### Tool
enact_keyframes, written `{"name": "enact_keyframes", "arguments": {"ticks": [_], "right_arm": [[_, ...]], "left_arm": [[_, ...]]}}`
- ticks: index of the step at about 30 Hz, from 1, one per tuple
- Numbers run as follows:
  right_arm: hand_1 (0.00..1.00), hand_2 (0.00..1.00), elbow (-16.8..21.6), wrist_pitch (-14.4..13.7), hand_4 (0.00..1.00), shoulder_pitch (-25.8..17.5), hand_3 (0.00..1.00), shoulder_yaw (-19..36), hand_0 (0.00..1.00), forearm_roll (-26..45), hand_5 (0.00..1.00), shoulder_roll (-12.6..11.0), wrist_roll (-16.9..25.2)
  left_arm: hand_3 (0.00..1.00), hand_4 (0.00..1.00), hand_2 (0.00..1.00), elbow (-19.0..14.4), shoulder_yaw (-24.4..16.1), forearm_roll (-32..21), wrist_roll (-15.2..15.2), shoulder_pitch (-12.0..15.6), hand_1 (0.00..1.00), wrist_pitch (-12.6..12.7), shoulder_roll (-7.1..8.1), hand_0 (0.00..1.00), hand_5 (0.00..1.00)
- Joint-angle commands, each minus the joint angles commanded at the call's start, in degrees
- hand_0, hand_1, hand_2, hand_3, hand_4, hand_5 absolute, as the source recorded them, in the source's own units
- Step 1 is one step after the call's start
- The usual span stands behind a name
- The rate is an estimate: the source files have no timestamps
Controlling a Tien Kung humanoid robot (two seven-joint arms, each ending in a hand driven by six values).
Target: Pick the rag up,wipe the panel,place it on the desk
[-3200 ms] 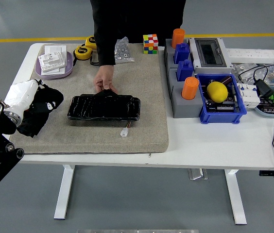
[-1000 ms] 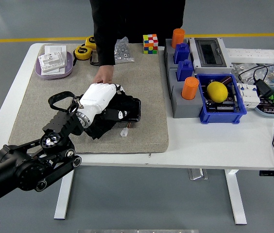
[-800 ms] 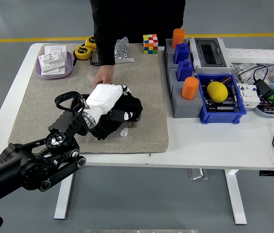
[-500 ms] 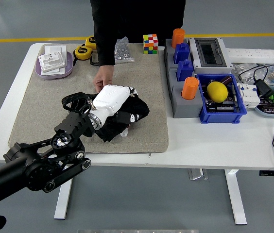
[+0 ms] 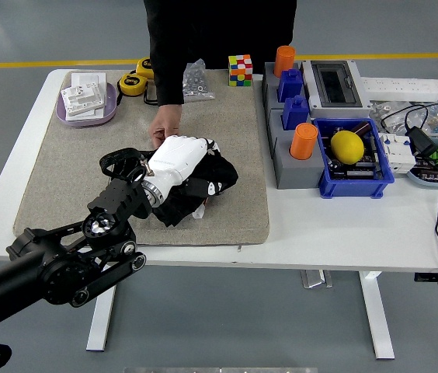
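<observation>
Your left hand [image 5: 174, 155] is grasping the black rag [image 5: 203, 181] and pressing it down on the panel on the mat [image 5: 79, 167], while a person's hand [image 5: 164, 124] holds the panel's far edge

No text, label, brand, number or sign is legible. The white cards in the purple tray [image 5: 87, 109] carry faint grey markings, too small to read. The yellow tape measures [image 5: 137, 80] show dark patches that cannot be made out. The grey breaker box [image 5: 332, 84] and white power strip [image 5: 400, 89] bear no readable print.
</observation>
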Motion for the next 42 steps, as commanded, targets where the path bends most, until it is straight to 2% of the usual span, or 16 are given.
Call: {"name": "enact_keyframes", "arguments": {"ticks": [10, 23, 30, 42], "right_arm": [[0.461, 0.643, 0.05, -0.4, 0.998, -0.22, 0.619, 0.52, 0.687, 0.02, 0.684, -0.1, 0.12], [0.462, 0.642, -0.37, -0.24, 0.998, -0.5, 0.619, 1.18, 0.686, -0.11, 0.683, -0.32, -0.09], [0.461, 0.643, -0.64, -0.16, 0.998, -0.57, 0.618, 1.28, 0.687, -0.06, 0.682, -0.21, -0.14], [0.462, 0.643, -0.56, -0.22, 0.998, -0.95, 0.617, 1.85, 0.686, -0.3, 0.68, -0.36, -0.49]], "left_arm": [[0.249, 0.002, 0.412, 0.63, -1.81, 0.68, -0.16, 0.56, 0.107, 0.16, 2.27, 0.271, 0.002], [0.248, 0.002, 0.411, 2.04, -3.57, 1.21, -0.43, 1.12, 0.104, 0.51, 3.39, 0.269, 0.002], [0.248, 0.002, 0.411, 3.42, -4.68, 1.58, -0.55, 1.55, 0.102, 0.64, 4.6, 0.269, 0.002], [0.248, 0.002, 0.408, 4.08, -8.41, 2.6, -0.71, 3.01, 0.098, 0.83, 7.41, 0.266, 0.002]]}}
